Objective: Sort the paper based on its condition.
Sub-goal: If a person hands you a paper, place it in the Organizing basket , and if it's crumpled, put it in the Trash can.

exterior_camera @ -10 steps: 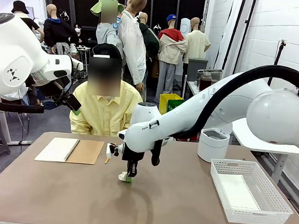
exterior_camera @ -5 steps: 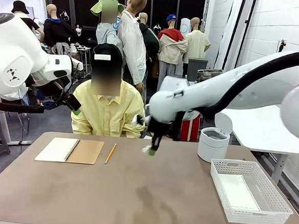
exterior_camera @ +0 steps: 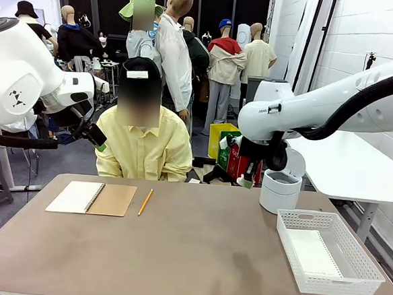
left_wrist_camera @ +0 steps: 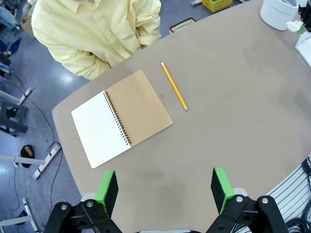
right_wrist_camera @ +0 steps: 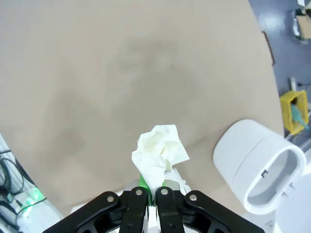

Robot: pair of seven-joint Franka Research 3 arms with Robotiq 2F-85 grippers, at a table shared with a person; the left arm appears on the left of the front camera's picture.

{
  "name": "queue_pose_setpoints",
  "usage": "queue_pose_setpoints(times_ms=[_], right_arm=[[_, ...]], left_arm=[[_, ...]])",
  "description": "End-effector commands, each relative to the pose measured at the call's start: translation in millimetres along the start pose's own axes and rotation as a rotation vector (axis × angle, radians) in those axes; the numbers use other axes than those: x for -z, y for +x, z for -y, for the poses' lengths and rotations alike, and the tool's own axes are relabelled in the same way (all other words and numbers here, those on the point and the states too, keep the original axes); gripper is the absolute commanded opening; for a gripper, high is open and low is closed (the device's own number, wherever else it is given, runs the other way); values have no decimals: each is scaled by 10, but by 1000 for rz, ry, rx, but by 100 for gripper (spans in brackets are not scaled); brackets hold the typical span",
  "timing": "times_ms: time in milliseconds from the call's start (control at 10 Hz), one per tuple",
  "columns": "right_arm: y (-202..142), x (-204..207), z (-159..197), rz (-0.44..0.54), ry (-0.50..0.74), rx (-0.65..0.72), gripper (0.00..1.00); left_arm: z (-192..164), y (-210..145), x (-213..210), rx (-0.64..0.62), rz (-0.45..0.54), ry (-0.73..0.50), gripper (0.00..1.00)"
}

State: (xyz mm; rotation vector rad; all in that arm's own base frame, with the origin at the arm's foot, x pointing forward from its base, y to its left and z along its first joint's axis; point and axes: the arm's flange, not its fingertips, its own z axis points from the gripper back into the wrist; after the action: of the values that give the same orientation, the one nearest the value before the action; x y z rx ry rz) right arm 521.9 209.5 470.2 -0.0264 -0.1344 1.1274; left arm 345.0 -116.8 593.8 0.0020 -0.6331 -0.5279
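My right gripper (exterior_camera: 247, 182) is shut on a crumpled white ball of paper (right_wrist_camera: 159, 151), held in the air just left of the white bin (exterior_camera: 280, 190). In the right wrist view the shut gripper (right_wrist_camera: 150, 190) pinches the ball from below, and the open mouth of the bin (right_wrist_camera: 265, 170) lies to the lower right. A flat white sheet of paper (exterior_camera: 310, 253) lies in the white mesh basket (exterior_camera: 356, 280) at the right. High over the table's left side, my left gripper (left_wrist_camera: 164, 193) stands open with nothing between its green pads (left_wrist_camera: 107, 191).
An open spiral notebook (exterior_camera: 92, 197) with a tan cover and a yellow pencil (exterior_camera: 145, 202) lie at the far left of the table. A person in a yellow shirt (exterior_camera: 142, 147) sits at the far edge. The brown table (exterior_camera: 189, 255) stretches between them and the basket.
My right gripper has lifted the crumpled paper from the middle of the table and carried it right, up to the white bin. The left arm has not moved.
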Motion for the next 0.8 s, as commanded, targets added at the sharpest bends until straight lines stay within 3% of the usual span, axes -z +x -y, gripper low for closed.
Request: queue_pose_setpoints(times_ms=[0,500,700], right_arm=[[35,14,-30,10,11,-29,0],[51,9,-53,1,3,-14,0],[18,-62,236,-52,-196,221,0]], left_arm=[[-4,-4,-7,-1,-5,-4,100],[-4,-4,-7,-1,-5,-4,100],[-4,-4,-7,-1,-5,-4,100]])
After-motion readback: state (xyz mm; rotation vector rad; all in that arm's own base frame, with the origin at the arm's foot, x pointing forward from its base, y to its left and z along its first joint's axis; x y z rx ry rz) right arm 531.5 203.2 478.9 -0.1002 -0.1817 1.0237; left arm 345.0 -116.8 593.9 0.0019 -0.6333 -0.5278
